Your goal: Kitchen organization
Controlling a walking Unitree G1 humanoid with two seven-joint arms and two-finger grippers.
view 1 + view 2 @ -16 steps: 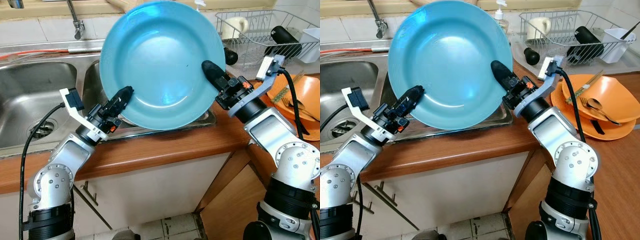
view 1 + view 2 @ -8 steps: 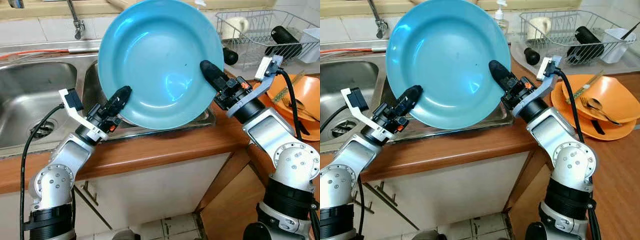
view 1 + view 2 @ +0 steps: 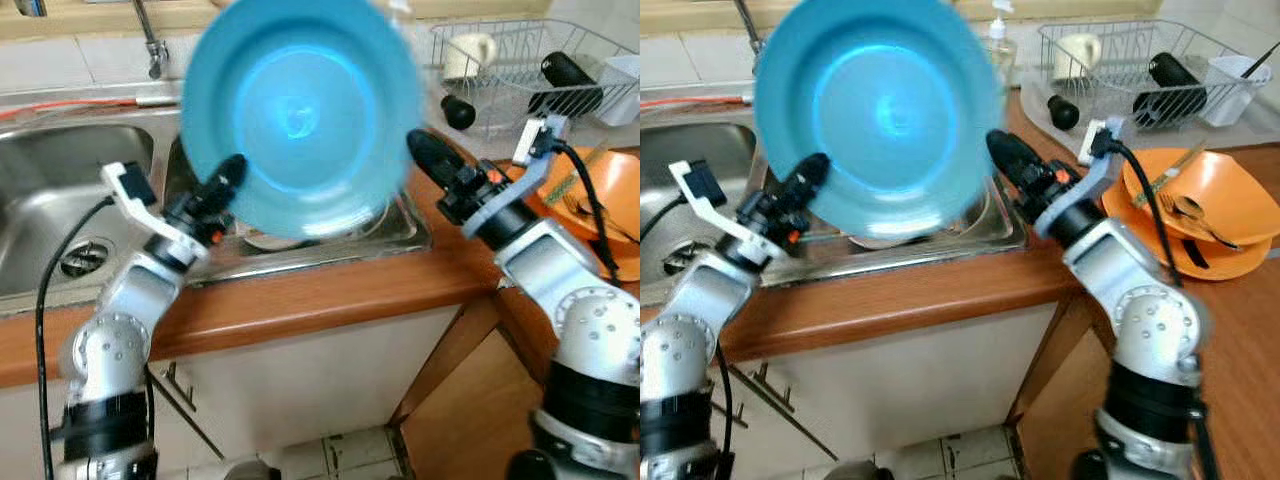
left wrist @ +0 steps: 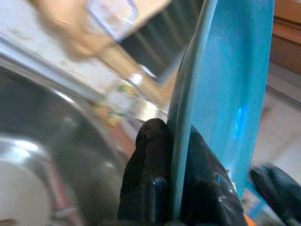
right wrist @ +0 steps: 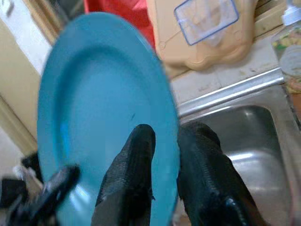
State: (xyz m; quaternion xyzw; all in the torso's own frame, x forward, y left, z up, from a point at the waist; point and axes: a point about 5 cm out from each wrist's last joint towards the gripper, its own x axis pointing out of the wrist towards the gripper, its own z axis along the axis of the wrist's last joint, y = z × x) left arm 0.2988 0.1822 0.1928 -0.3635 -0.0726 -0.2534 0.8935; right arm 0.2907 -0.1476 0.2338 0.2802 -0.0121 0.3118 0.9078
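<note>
Both arms reach up over the sink. The left claw pinches the lower left rim of the blue plate, held upright above the basin. The right claw sits at the plate's right edge, its fingers astride the rim with a slight gap. Orange dishes lie at the wooden surface's right edge, below a drying rack.

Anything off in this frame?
Nothing spilled or broken. Blue plate stands nearly upright over the sink, rim pinched by left end effector; right end effector at its opposite edge.
</note>
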